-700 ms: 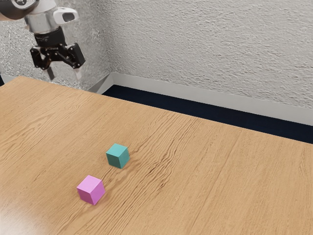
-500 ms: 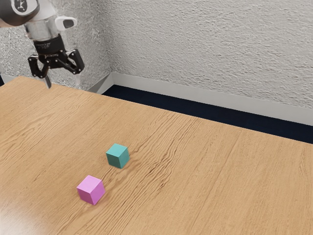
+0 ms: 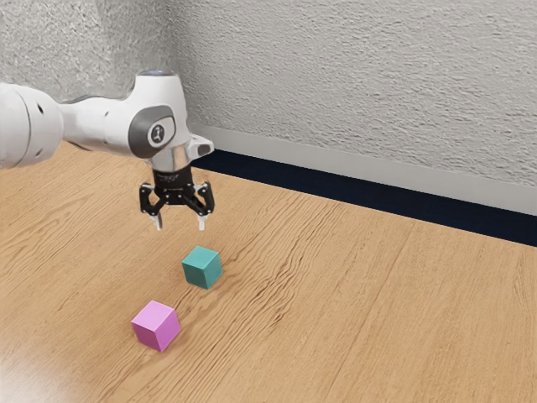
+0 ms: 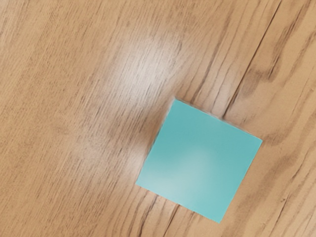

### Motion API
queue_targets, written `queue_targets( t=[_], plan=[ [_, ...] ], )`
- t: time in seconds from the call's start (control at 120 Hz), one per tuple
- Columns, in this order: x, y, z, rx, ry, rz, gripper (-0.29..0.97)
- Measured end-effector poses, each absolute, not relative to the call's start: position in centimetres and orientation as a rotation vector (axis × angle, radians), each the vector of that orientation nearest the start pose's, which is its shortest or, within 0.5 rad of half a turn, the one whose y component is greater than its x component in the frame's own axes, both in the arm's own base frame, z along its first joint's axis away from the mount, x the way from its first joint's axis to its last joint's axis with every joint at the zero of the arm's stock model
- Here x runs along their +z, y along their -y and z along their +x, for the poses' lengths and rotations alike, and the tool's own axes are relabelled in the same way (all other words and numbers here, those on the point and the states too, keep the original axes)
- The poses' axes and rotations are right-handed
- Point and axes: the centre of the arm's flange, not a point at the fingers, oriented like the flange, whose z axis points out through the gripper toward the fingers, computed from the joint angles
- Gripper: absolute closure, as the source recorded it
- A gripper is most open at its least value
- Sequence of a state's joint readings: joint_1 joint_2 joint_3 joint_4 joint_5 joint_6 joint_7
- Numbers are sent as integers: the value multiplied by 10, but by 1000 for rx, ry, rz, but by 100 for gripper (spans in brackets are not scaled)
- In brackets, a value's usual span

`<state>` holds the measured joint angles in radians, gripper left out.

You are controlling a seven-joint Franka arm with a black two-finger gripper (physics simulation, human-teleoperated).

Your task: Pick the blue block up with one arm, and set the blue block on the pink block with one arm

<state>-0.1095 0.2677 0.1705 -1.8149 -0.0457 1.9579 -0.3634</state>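
Exterior view, left of centre: gripper [image 3: 179, 223], jaws wide and empty, hangs over the blue block [image 3: 202, 267]. Block appears rigid, light, smooth; grip two opposite flat sides.

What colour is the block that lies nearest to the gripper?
The block is teal, a blue-green, clearest in the wrist view.

A rough grey plastered wall [image 3: 352, 75] stands behind a light wooden table [image 3: 377, 311] with dark wavy grain. A pale grey skirting board [image 3: 377, 170] meets a dark navy floor [image 3: 403, 201].
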Motion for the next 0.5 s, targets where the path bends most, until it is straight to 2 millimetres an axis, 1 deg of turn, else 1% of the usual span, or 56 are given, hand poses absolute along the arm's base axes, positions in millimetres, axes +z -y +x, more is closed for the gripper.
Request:
queue_targets(
  t=[0.05, 0.233, 0.3, 0.383, 0.5],
  plan=[
    [371, -29, 617, 163, 659, -3055, 0],
    [344, -31, 631, 55, 524, -3100, 0],
    [339, -32, 635, 21, 485, -3114, 0],
    [327, -34, 631, 9, 441, -3126, 0],
    [310, -33, 631, 3, 390, -3140, 0]
  ],
)
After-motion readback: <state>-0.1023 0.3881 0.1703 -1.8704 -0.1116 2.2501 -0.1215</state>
